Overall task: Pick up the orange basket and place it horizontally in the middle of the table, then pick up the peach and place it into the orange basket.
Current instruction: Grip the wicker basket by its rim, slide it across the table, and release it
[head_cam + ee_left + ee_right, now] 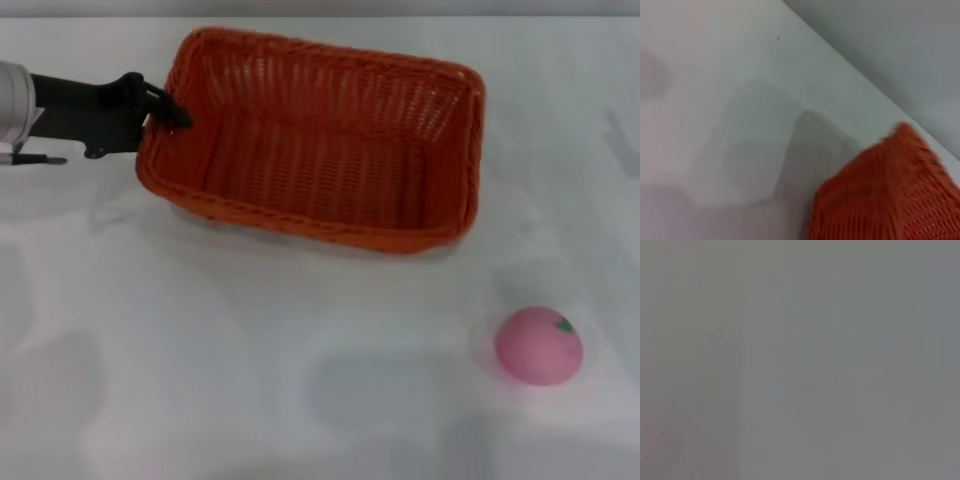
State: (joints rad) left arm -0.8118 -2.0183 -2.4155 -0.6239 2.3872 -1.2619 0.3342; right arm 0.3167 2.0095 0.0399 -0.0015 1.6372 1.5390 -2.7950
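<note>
One end effector is at work: the left end effector (172, 110), black and reaching in from the upper left of the head view, sits at the left short rim of the orange basket (320, 140), its fingers clenched on the braided edge there. Behind it the dark wrist and a silver arm segment run off the left edge of the frame. The basket lies in the upper middle of the head view, slightly skewed, its long sides sloping a little down toward the right, its open inside facing up. In the left wrist view, a corner of the same basket (885, 195) fills the lower right, with the white surface (715, 75) spread across the rest and its far edge running diagonally. The peach (538, 345) rests on the surface (250, 380) at the lower right of the head view, well apart from the basket, green leaf at its upper right. The right wrist view shows only flat grey; the right end effector appears nowhere.
</note>
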